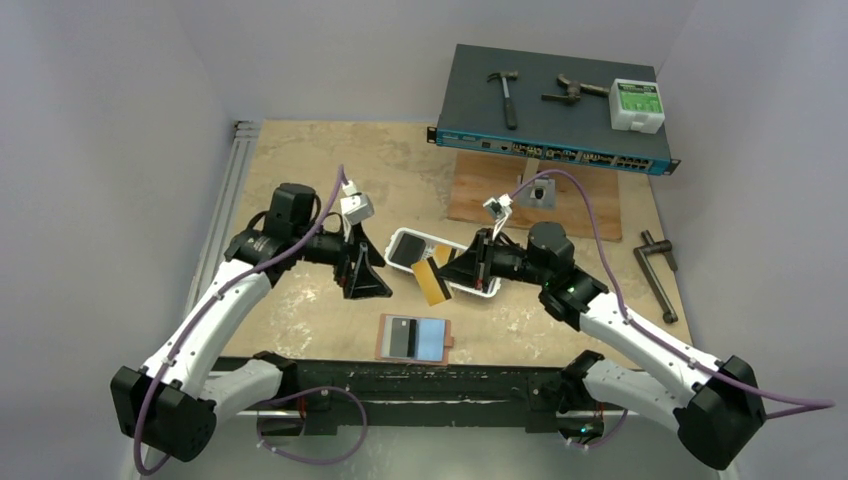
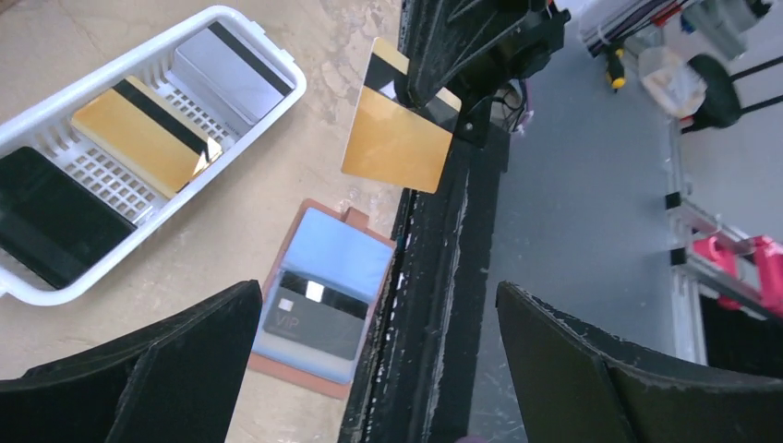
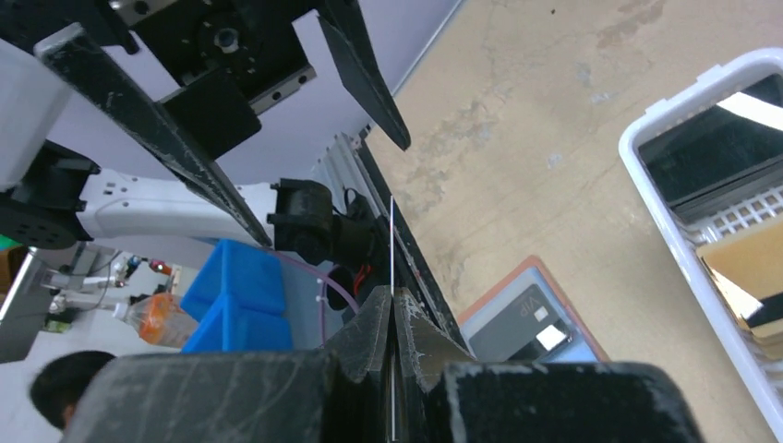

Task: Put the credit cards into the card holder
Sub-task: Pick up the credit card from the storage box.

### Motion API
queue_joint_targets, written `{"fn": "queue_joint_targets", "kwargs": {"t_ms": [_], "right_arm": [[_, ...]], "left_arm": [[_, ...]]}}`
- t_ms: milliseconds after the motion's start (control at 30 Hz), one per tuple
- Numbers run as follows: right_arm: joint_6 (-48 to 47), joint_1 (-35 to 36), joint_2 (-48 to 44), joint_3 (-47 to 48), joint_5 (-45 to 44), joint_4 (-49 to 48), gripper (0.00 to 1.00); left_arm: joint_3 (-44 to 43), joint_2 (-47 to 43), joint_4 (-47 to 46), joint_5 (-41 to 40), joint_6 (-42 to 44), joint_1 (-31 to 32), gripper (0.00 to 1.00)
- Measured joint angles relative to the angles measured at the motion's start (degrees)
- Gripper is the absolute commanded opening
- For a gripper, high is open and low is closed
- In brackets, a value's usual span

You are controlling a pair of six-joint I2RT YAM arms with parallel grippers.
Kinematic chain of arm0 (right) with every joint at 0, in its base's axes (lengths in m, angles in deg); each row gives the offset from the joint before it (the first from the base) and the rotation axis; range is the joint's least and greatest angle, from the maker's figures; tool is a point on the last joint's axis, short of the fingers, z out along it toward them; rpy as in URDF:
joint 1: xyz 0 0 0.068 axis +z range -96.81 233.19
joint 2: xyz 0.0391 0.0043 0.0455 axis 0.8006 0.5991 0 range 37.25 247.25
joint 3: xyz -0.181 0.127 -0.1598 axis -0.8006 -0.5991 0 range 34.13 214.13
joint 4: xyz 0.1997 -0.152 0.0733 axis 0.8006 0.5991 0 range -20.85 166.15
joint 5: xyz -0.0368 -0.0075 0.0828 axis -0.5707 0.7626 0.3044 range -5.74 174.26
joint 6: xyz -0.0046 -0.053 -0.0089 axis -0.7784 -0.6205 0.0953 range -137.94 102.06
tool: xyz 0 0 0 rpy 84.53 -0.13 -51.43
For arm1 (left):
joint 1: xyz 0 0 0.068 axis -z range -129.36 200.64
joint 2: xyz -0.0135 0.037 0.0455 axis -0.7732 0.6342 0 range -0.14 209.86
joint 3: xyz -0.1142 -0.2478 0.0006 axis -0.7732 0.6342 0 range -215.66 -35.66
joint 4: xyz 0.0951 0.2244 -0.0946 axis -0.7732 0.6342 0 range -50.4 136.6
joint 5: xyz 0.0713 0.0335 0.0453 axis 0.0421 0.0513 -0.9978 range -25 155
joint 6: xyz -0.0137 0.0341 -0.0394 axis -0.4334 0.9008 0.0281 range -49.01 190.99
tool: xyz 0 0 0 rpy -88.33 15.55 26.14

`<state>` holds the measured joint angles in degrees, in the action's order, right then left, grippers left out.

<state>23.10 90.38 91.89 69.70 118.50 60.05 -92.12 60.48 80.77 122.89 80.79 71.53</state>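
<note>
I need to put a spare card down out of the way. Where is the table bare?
Bare table: back left, between the metal rail and the wooden board; and at the front, left of the card holder. Crowded in the middle: the white tray, the open left tool and the right tool, shut on an orange-yellow card, meet there.

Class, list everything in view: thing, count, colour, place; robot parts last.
Tray: 1, white, mid-table.
Tray cards: 3, black, gold, grey, in tray.
Held card: 1, gold, gripped in air beside tray.
Holder: 1, reddish-brown, near edge.
Holder cards: 2, black, pale blue, on holder.
Switch: 1, dark blue-grey, far right.
Hammer: 1, dark, on switch.
Metal tool: 1, dark, on switch.
Box: 1, white-green, on switch.
Board: 1, brown, before switch.
Crank: 1, dark, right side.
Table: 1, beige.
Left pincer: 1, black, open, left of tray.
Right pincer: 1, black, shut on held card.
</note>
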Motion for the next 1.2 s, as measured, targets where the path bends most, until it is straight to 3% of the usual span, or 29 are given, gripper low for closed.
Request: {"fn": "queue_joint_targets", "kwargs": {"t_ms": [100,267,433,800,967,1200], "right_arm": [[3.0,0.2,1.2,-0.8,-0.5,-5.7,0.00],[5.2,4.1,3.2,-0.9,-4.0,-13.1,0.00],[6.6,10.0,5.8,-1.2,-9.6,-18.1,0.00],[7.6,11.1,5.2,-2.2,-18.3,-22.3,0.00],[7.6,11.2,4.9,-2.2,-20.5,-23.6,0.00],[8.2,12.9,6.8,-2.2,-21.9,-28.1,0.00]], "left_arm": [[2.4,0.4,-6.2,3.6,-7.9,-1.9,0.98],[5.2,1.8,-16.1,8.0,-20.0,-2.9,0.78],[6.3,2.4,-23.8,10.7,-28.9,-2.9,0.69],[6.6,2.4,-27.8,13.8,-33.4,-3.0,0.43],[6.6,2.4,-28.3,14.3,-34.4,-3.4,0.15],[6.6,2.4,-28.4,14.4,-34.8,-4.3,0.13]]}}
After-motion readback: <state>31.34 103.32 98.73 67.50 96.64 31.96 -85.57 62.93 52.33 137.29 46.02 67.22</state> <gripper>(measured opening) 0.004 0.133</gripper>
